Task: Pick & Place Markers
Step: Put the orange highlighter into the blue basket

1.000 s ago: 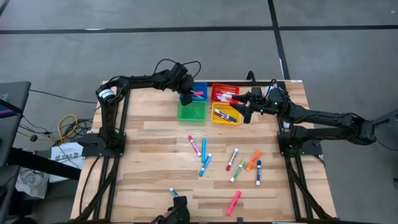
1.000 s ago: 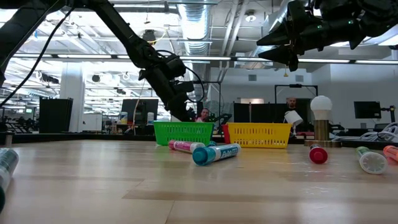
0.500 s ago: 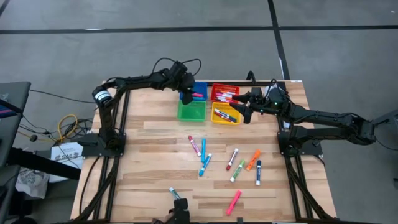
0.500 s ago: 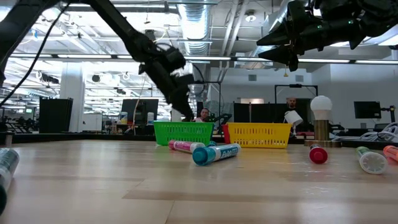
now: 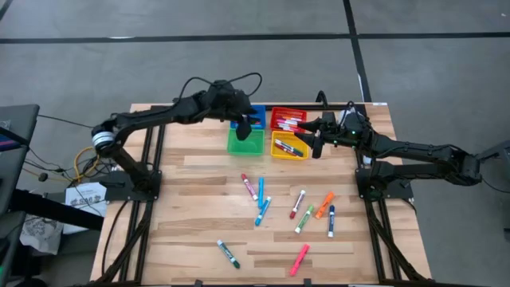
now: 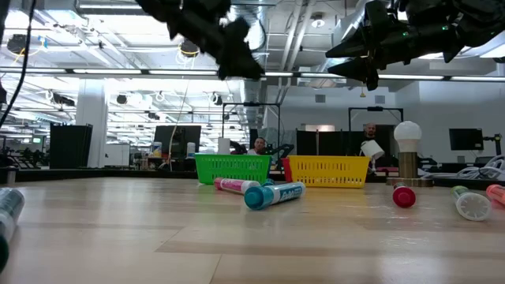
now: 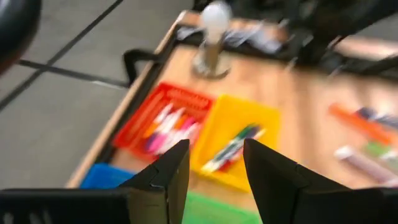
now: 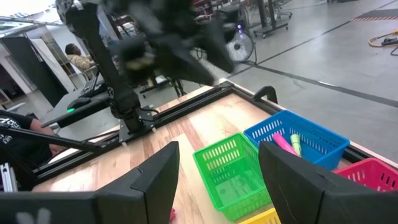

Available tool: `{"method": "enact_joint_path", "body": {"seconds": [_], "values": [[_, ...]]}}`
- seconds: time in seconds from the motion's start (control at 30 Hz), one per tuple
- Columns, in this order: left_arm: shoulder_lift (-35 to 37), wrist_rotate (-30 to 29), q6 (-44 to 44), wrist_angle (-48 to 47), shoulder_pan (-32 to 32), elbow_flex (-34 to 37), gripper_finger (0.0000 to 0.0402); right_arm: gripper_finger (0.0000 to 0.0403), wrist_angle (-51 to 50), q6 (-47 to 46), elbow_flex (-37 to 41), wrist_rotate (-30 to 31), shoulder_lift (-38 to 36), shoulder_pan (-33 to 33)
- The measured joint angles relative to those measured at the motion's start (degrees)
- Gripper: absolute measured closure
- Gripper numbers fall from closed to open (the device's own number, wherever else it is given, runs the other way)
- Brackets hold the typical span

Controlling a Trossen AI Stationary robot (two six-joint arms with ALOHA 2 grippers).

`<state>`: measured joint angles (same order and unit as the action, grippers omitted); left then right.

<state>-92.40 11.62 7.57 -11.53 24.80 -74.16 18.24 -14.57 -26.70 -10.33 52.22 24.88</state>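
Observation:
Several markers point(image 5: 260, 188) lie loose on the wooden table's middle and near part, among them a green one point(image 5: 228, 253) and a pink one point(image 5: 300, 258) close to the near edge. More markers lie in the blue bin point(image 5: 255, 114), the red bin point(image 5: 288, 119) and the yellow bin point(image 5: 290, 147). My left gripper point(image 5: 245, 125) point(image 7: 214, 146) hangs open and empty high over the blue and green bins. My right gripper point(image 5: 315, 145) point(image 8: 217, 149) hovers open and empty over the yellow bin's right side.
The green bin point(image 5: 245, 142) stands in front of the blue one; the four bins form a block at the table's far middle. In the low view three markers point(image 6: 272, 193) lie ahead of the green and yellow bins. People sit in the room behind.
My left gripper has risen from down at the blue bin to well above the bins, tipping closer to level, and its arm has swung toward the table's left. My right arm has kept still.

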Motion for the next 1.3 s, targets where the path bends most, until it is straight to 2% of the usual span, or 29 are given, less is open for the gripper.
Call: {"method": "enact_joint_path", "body": {"seconds": [0.2, 0.43, 0.53, 0.67, 0.83, 1.07, 1.3], "values": [[3.99, -0.82, -11.52, -0.74, -8.35, -0.03, 0.0253, 0.0194, -0.24, 0.00, 0.00, -0.02, 0.01, 0.00], [4.70, -9.91, -21.32, -10.21, -18.85, -0.03, 0.0253, 0.0194, -0.99, 0.00, -0.02, -0.04, 0.01, 0.00], [4.70, -12.61, -28.53, -14.46, -22.38, -0.03, 0.0253, 0.0194, -1.85, -0.02, -0.02, -0.07, 0.00, 0.00], [4.70, -13.29, -39.13, -17.59, -26.69, -0.01, 0.0253, 0.0194, -3.14, -0.02, -0.02, -0.13, 0.01, 0.00], [4.70, -13.83, -52.23, -18.16, -31.77, -0.01, 0.0253, 0.0194, -3.30, -0.02, -0.02, -0.17, 0.01, 0.00], [4.48, -15.97, -76.02, -19.04, -39.39, -0.01, 0.0253, 0.0194, -3.28, -0.02, -0.02, -0.16, 0.01, 0.00], [2.83, -22.78, -90.17, -20.22, -47.97, 0.03, 0.0253, 0.0194, -3.28, -0.02, -0.02, -0.15, 0.01, 0.00]]}}
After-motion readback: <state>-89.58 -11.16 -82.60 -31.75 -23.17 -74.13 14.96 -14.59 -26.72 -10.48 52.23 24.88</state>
